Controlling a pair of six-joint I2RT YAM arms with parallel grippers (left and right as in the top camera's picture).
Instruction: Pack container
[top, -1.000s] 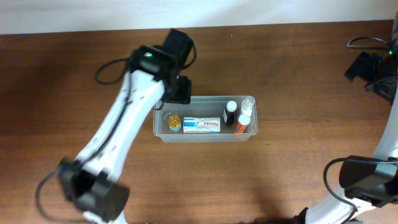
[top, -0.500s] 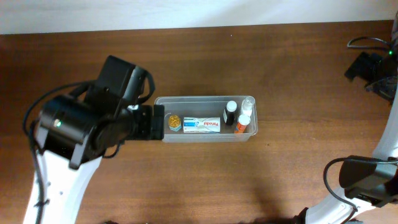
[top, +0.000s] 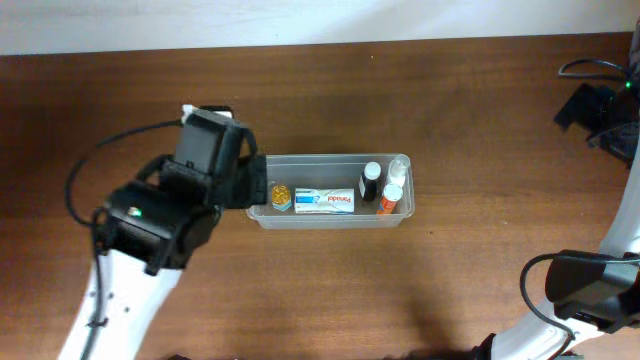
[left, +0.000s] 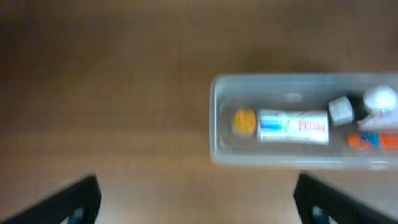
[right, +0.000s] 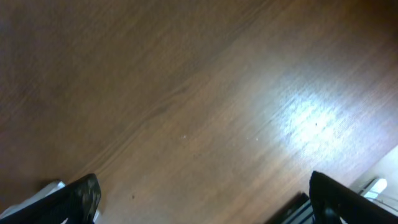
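Observation:
The container (top: 330, 222), a clear rectangular tub, sits mid-table. It holds a small yellow item (top: 280, 195), a white-and-blue box (top: 324, 200), a black bottle (top: 371, 183), a clear white-capped bottle (top: 398, 168) and an orange bottle (top: 390, 200). My left gripper (top: 255, 182) hovers at the tub's left end. In the left wrist view its fingers (left: 199, 205) are wide apart and empty, and the container (left: 214, 118) lies ahead and to the right. My right gripper (right: 199, 199) is open and empty over bare wood, far from the tub.
The right arm's dark wrist (top: 590, 105) and cables (top: 590, 70) sit at the far right edge. Its base (top: 590, 290) is at the lower right. A pale wall strip runs along the table's far edge.
My left arm has swung from behind the tub's left corner round to its left end and has drawn back. The tub, its contents and the right arm have not moved.

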